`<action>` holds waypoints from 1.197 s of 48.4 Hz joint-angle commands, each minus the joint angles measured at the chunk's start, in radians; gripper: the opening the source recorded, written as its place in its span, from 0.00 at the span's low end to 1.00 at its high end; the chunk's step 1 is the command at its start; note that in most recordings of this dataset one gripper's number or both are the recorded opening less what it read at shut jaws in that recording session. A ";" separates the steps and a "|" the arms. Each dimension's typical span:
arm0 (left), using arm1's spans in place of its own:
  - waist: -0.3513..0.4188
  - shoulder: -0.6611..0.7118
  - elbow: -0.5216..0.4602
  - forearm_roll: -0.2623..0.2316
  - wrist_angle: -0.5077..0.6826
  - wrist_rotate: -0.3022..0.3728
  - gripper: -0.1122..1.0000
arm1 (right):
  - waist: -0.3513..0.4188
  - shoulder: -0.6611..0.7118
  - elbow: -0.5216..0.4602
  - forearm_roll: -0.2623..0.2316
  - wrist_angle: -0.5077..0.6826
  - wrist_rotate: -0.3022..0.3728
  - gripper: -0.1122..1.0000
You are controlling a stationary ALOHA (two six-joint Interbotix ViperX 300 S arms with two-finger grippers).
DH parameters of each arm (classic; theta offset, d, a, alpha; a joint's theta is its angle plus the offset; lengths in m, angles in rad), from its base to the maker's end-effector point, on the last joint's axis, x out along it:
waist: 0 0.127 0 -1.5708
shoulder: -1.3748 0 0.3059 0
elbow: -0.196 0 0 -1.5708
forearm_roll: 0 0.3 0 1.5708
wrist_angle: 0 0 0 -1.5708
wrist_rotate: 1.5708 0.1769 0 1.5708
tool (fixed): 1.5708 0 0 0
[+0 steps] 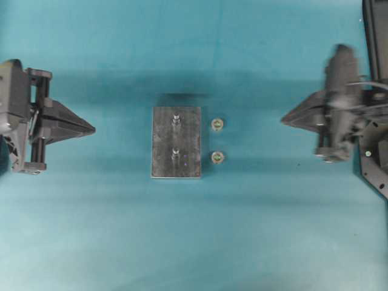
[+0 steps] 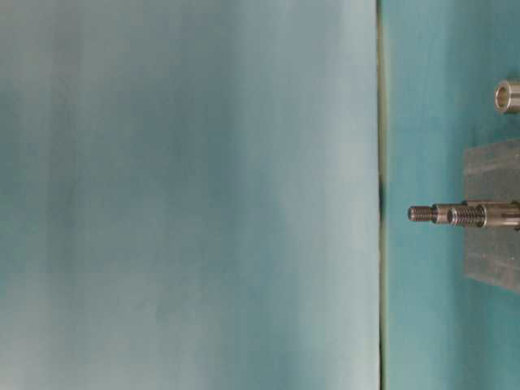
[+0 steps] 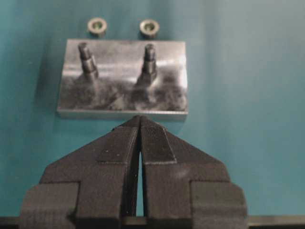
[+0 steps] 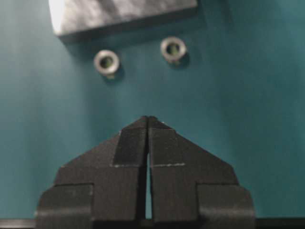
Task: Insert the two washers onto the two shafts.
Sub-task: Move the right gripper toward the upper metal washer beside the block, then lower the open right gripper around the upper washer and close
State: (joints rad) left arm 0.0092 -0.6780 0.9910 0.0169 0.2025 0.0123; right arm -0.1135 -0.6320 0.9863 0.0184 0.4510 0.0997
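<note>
The block (image 1: 176,142) is dull grey metal, the washers (image 1: 217,125) shiny metal, the worktop (image 1: 121,242) matt teal, both hands (image 3: 139,125) matt black plastic.

Right gripper (image 4: 148,118) sits low in the shot, jaws pressed together at the tips, holding nothing. Past it, 2 washers (image 4: 106,62) (image 4: 173,48) lie flat on the teal table (image 4: 248,95), just beside the metal block's (image 4: 119,16) edge, apart from each other.
</note>
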 commanded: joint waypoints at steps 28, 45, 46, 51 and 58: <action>0.003 0.012 -0.031 0.003 -0.002 0.021 0.10 | -0.015 0.411 -0.198 -0.032 -0.137 -0.103 0.80; 0.003 0.011 -0.032 0.003 -0.002 0.023 0.10 | -0.020 0.600 -0.293 -0.026 -0.138 -0.112 0.82; 0.002 0.011 -0.032 0.003 -0.002 0.023 0.10 | -0.020 0.614 -0.298 -0.026 -0.138 -0.112 0.82; 0.002 0.011 -0.032 0.003 -0.002 0.023 0.10 | -0.020 0.657 -0.310 -0.026 -0.144 -0.112 0.81; 0.002 0.011 -0.034 0.003 -0.002 0.023 0.10 | -0.026 0.693 -0.311 -0.026 -0.169 -0.107 0.81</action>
State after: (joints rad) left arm 0.0107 -0.6627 0.9817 0.0169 0.2056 0.0337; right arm -0.1335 0.0598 0.6949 -0.0092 0.3007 -0.0015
